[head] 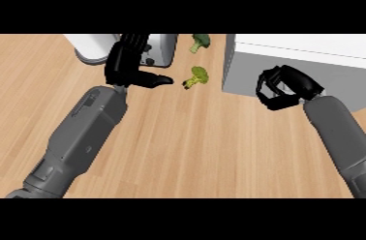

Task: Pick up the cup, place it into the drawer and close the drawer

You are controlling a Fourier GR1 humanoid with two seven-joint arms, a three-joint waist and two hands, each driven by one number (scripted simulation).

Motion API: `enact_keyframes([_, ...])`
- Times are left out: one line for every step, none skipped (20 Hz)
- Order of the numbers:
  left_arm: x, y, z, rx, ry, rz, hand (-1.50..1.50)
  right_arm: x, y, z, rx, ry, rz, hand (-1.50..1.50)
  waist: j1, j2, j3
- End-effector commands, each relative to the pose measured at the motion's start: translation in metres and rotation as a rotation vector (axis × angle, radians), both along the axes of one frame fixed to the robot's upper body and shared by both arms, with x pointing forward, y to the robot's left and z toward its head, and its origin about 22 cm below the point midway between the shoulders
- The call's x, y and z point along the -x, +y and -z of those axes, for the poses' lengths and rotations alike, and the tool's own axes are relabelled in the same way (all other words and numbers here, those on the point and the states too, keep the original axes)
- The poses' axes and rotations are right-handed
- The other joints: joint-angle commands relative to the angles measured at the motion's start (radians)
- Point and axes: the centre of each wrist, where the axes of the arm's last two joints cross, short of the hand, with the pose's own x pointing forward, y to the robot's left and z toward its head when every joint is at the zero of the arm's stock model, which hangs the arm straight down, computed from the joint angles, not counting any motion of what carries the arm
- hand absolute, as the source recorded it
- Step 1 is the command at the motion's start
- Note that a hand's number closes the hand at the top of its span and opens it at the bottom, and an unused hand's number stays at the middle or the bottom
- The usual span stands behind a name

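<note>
A white and grey rounded object (91, 49), perhaps the cup, stands at the counter's far left edge, and my left hand hides its middle. My left hand (127, 65) lies over it with fingers straight and pointing away, thumb sticking out to the right. The drawer unit (300, 52) is a white box with a grey front face at the far right. My right hand (284, 88) is at that front face's lower part, fingers curled inward with nothing visible inside them. Whether the drawer stands open I cannot tell.
Two green broccoli pieces lie between the hands: one (196, 77) just right of my left thumb, another (199, 41) farther back. The wooden counter (207, 147) stretches bare toward the near edge between both forearms.
</note>
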Motion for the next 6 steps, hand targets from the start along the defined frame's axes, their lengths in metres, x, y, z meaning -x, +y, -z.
enact_keyframes([0.001, 0.001, -0.001, 0.008, -0.01, 0.013, -1.5, -0.032, -0.023, -0.088, 0.043, -0.213, 0.212, 1.5, 0.045, 0.019, -0.01])
enact_keyframes([0.002, 0.007, 0.002, 0.014, 0.0, 0.005, -1.5, -0.031, -0.026, -0.087, 0.04, -0.211, 0.21, 1.5, 0.046, 0.021, -0.01])
enact_keyframes([0.003, 0.003, 0.003, 0.013, 0.008, 0.022, -1.5, -0.031, -0.027, -0.092, 0.033, -0.218, 0.205, 1.5, 0.042, 0.019, -0.01])
enact_keyframes([0.002, 0.003, 0.001, 0.015, 0.0, 0.023, -1.5, -0.029, -0.032, -0.089, 0.039, -0.196, 0.201, 1.5, 0.046, 0.022, -0.009])
enact_keyframes([0.003, 0.004, 0.003, 0.009, -0.003, 0.03, -1.5, -0.03, -0.029, -0.091, 0.041, -0.205, 0.198, 1.5, 0.048, 0.021, -0.01])
enact_keyframes([0.005, 0.006, 0.006, 0.012, 0.01, 0.027, -1.5, -0.028, -0.034, -0.091, 0.029, -0.198, 0.205, 1.5, 0.049, 0.018, -0.01])
